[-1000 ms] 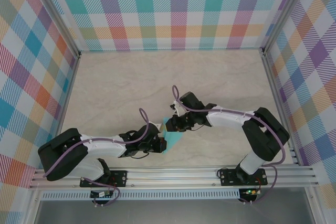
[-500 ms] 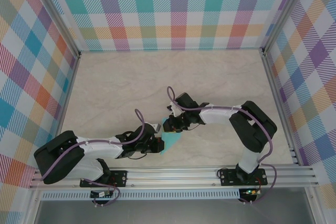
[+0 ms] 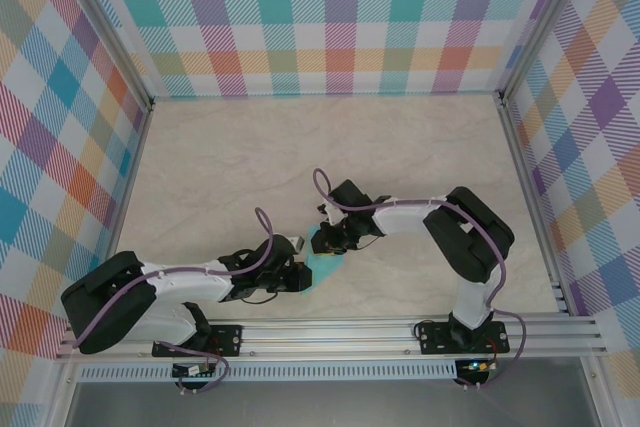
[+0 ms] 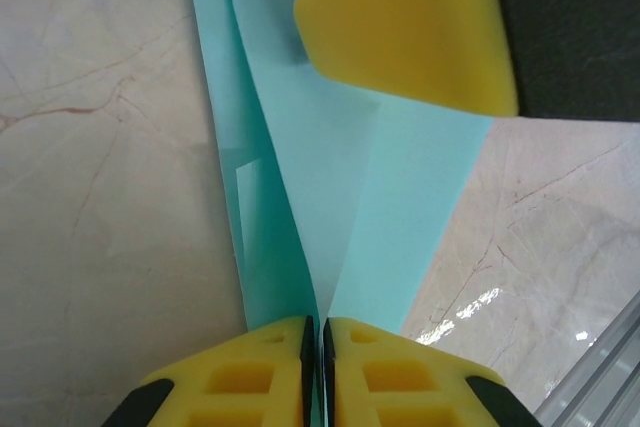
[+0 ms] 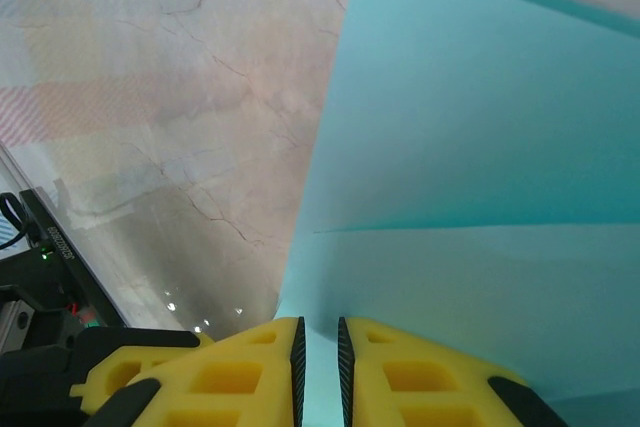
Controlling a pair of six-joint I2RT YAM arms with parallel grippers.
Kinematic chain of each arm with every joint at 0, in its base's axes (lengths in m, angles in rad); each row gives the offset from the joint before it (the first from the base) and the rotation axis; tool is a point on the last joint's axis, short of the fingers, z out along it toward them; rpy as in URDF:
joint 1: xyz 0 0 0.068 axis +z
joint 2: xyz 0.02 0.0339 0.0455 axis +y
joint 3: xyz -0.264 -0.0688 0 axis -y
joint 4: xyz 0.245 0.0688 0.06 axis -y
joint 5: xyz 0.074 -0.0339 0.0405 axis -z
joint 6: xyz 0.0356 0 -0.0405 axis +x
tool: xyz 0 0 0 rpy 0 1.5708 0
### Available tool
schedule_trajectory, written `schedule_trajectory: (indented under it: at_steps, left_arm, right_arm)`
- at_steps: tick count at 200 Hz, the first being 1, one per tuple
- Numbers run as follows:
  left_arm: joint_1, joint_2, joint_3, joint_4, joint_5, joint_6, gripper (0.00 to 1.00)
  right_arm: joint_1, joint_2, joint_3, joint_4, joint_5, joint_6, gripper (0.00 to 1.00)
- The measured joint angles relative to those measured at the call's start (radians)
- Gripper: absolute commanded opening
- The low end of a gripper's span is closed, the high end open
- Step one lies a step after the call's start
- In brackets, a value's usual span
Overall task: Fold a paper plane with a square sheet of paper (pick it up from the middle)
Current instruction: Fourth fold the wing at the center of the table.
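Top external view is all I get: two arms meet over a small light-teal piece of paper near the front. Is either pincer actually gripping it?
Observer: Yes. In the left wrist view the left pincer is shut on the light-teal folded sheet of paper, a fold ridge running into the slit between its yellow fingers.
Operator: And the other one?
Observer: The right pincer is over the paper, not pinching it, fingers nearly together.
Operator: Is the paper flat?
Observer: No. The left wrist view shows overlapping folded layers narrowing toward the left pincer.
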Motion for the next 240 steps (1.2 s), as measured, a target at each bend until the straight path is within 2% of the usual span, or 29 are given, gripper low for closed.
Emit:
schedule_trajectory:
  at_steps: [61,105,118,131,163,172,181,195,212,240]
  left_arm:
    - [0.000,-0.127,-0.015,-0.069,0.000,-0.025,0.28]
    - [0.000,-0.177,-0.026,-0.088,-0.001,-0.042,0.29]
    - [0.000,-0.171,-0.026,-0.088,0.000,-0.045,0.27]
    - [0.000,-0.153,-0.025,-0.088,0.000,-0.042,0.18]
    - [0.000,-0.096,-0.024,-0.085,0.001,-0.048,0.07]
    - [0.000,-0.094,-0.024,-0.084,0.002,-0.048,0.09]
    - [0.000,-0.095,-0.024,-0.084,0.002,-0.047,0.16]
    - [0.000,-0.099,-0.024,-0.085,0.000,-0.050,0.17]
    - [0.001,-0.115,-0.024,-0.084,0.000,-0.051,0.24]
    - [0.001,-0.128,-0.024,-0.078,0.000,-0.048,0.27]
  right_arm:
    - [0.000,0.014,0.006,-0.003,-0.001,-0.001,0.19]
    - [0.000,0.014,0.006,-0.003,-0.002,-0.001,0.20]
    - [0.000,0.014,0.006,-0.003,-0.002,-0.001,0.20]
    - [0.000,0.014,0.006,-0.003,-0.003,-0.001,0.21]
    - [0.000,0.014,0.007,-0.003,-0.004,-0.001,0.20]
    - [0.000,0.014,0.007,-0.003,-0.004,-0.001,0.21]
    - [0.000,0.014,0.007,-0.003,-0.004,-0.001,0.20]
    - [0.000,0.014,0.007,-0.003,-0.004,-0.002,0.21]
    - [0.000,0.014,0.007,-0.003,-0.005,-0.002,0.21]
    - [0.000,0.014,0.007,-0.004,-0.005,-0.005,0.21]
